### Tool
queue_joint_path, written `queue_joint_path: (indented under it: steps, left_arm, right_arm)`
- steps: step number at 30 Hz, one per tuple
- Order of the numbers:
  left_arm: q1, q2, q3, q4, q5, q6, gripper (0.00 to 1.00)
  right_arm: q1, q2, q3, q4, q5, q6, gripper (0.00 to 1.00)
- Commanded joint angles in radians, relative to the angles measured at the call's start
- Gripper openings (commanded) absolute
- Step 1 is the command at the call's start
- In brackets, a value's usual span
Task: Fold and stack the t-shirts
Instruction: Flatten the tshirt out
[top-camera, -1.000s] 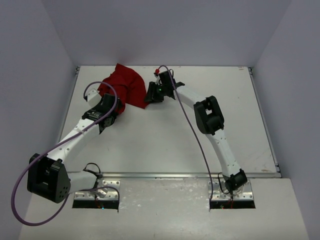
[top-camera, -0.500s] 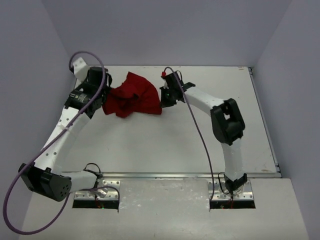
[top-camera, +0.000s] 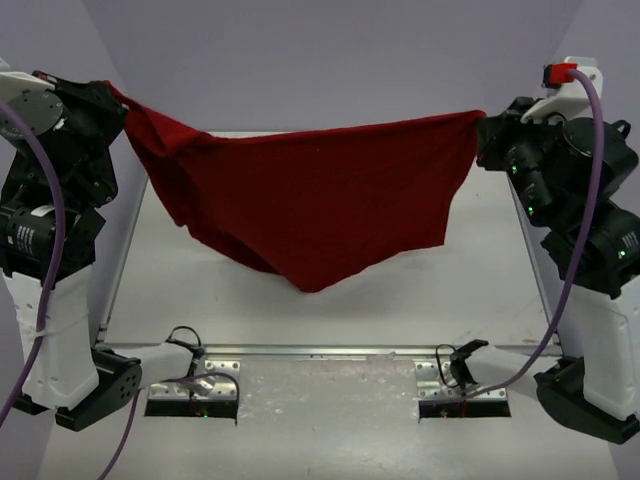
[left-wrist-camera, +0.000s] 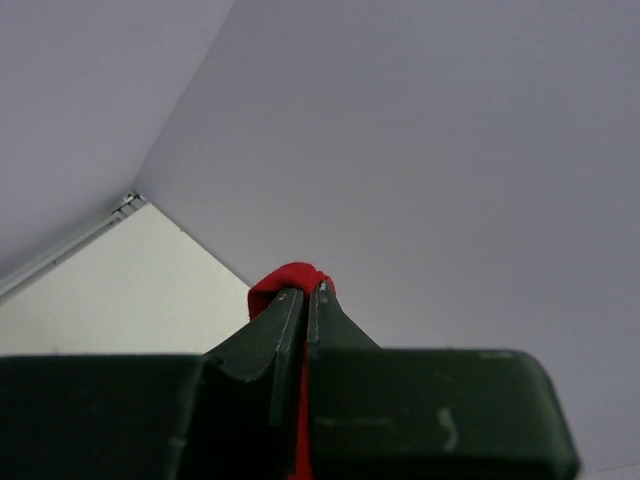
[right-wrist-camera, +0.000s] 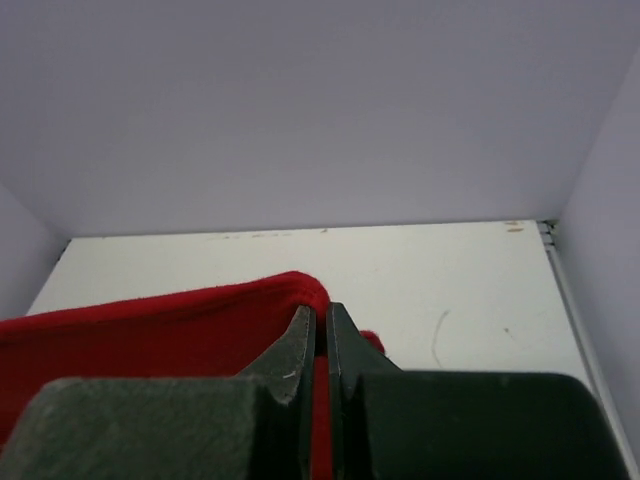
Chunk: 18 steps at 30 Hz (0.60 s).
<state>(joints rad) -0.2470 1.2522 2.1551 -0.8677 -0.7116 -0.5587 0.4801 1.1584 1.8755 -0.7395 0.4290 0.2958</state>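
Observation:
The deep-red t-shirt (top-camera: 310, 200) hangs stretched in the air between both arms, its lowest point sagging toward the near middle of the table. My left gripper (top-camera: 115, 95) is shut on its left upper corner, high at the left wall; red cloth (left-wrist-camera: 290, 278) bulges past the fingertips (left-wrist-camera: 285, 305). My right gripper (top-camera: 483, 128) is shut on the right upper corner, high at the right; the shirt's hem (right-wrist-camera: 200, 310) runs off to the left from its closed jaws.
The white table (top-camera: 480, 270) lies below the hanging shirt, walled by pale panels at the left, back and right. A metal rail (top-camera: 330, 350) runs along the near edge by the arm bases. Purple cables (top-camera: 45, 250) loop beside each arm.
Both arms have risen and swung far apart, lifting the crumpled shirt off the back of the table and spreading it out in the air. The right gripper closed on the cloth.

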Motion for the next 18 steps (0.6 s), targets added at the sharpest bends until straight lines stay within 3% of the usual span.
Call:
queue_joint_path:
  steps: [1, 7, 9, 12, 15, 18]
  left_arm:
    - [0.012, 0.024, 0.003, -0.086, -0.031, -0.03, 0.0]
    - [0.012, 0.001, -0.06, -0.113, 0.003, -0.119, 0.0]
    - [0.012, -0.028, -0.055, -0.044, 0.026, -0.06, 0.0]
    - [0.014, 0.001, 0.078, 0.012, 0.136, 0.034, 0.0]
    - [0.012, 0.001, 0.157, 0.084, 0.286, 0.109, 0.0]
    - [0.012, -0.089, 0.06, 0.217, 0.377, 0.138, 0.0]
  right_arm:
    - [0.0, 0.026, 0.078, -0.198, 0.148, -0.034, 0.01]
    - [-0.001, 0.018, 0.201, -0.285, 0.217, -0.04, 0.01]
    - [0.0, 0.014, 0.259, -0.291, 0.25, -0.067, 0.01]
    - [0.0, 0.021, 0.396, -0.326, 0.243, -0.084, 0.01]
    - [0.002, -0.035, 0.358, -0.298, 0.232, -0.086, 0.01]
    - [0.002, -0.094, 0.287, -0.232, 0.232, -0.107, 0.01]
